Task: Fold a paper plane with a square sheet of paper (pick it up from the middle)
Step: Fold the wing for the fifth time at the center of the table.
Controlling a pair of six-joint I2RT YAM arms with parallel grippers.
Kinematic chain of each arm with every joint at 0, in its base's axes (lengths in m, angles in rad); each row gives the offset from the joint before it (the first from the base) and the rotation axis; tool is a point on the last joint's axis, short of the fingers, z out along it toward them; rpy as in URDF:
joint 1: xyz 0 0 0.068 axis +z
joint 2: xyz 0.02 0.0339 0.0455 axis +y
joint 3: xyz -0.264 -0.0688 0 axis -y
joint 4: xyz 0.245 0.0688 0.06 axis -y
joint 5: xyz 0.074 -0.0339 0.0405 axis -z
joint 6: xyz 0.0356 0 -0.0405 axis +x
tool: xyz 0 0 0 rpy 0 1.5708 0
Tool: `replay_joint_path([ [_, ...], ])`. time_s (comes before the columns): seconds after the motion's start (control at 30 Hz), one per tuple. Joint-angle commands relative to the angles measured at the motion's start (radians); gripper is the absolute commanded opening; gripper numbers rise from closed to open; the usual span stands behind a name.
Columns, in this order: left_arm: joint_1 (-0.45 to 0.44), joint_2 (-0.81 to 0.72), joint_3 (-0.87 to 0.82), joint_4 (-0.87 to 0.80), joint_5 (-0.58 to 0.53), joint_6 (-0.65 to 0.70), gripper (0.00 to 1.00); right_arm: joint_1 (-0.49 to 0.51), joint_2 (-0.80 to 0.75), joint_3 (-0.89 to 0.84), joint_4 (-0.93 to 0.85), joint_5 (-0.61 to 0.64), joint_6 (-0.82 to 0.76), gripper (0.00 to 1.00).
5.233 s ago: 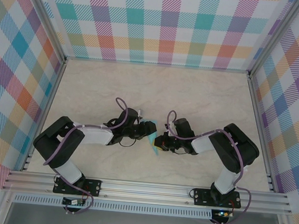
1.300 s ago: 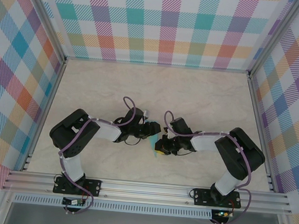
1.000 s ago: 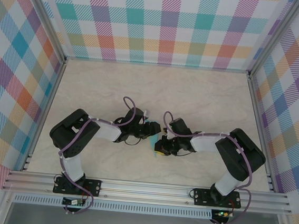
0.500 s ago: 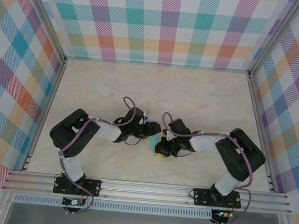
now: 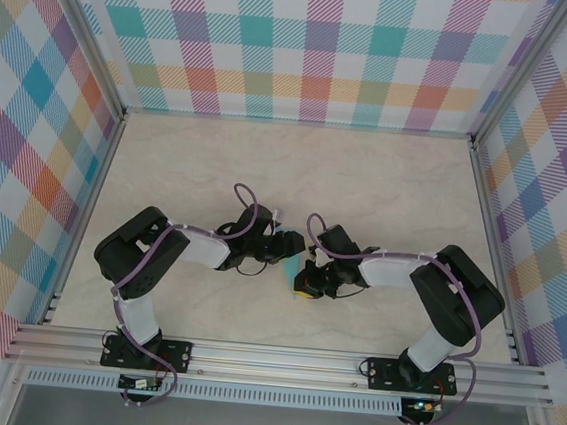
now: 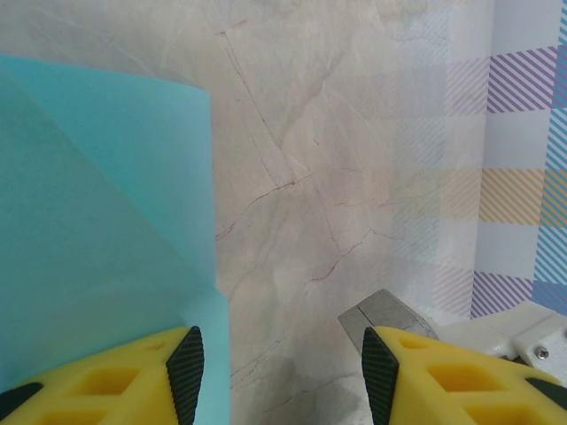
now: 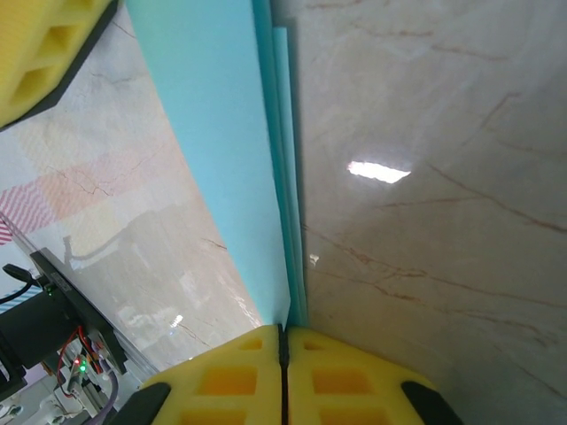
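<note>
Right gripper is clamped on the paper: yellow fingers pressed flat together, teal edge pinched in the seam between them, at least two layers showing there. Left gripper is released, jaws wide apart; one finger sits at the near edge of the paper, the other over bare table. Can't tell if that finger touches the paper. Paper shows a diagonal crease in the left wrist view, with a straight edge running away from the fingers. From above, both grippers sit nose to nose around mid-table, toward the near side, a teal sliver between them. Beyond that: marble-pattern tabletop, then the checked wall.
</note>
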Motion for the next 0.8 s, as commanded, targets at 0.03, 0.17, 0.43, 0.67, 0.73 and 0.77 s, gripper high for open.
replay_joint_path([
  [0.03, -0.003, 0.038, -0.002, -0.084, -0.022, 0.004, 0.53, 0.021, 0.027, -0.014, -0.127, 0.022, 0.002, 0.08],
  [0.17, -0.003, 0.038, -0.004, -0.084, -0.024, 0.004, 0.53, 0.027, 0.006, -0.005, -0.167, 0.048, 0.005, 0.13],
  [0.43, -0.002, 0.038, -0.004, -0.088, -0.025, 0.003, 0.53, 0.029, -0.022, -0.001, -0.169, 0.03, 0.008, 0.09],
  [0.67, -0.003, 0.037, -0.005, -0.089, -0.031, 0.003, 0.53, 0.043, 0.03, 0.022, -0.24, 0.075, -0.004, 0.06],
  [0.73, -0.003, 0.035, -0.008, -0.09, -0.035, 0.0, 0.53, 0.06, 0.043, 0.042, -0.298, 0.125, -0.01, 0.08],
  [0.77, -0.002, 0.035, -0.009, -0.09, -0.036, -0.002, 0.53, 0.068, 0.047, 0.052, -0.328, 0.155, -0.012, 0.09],
])
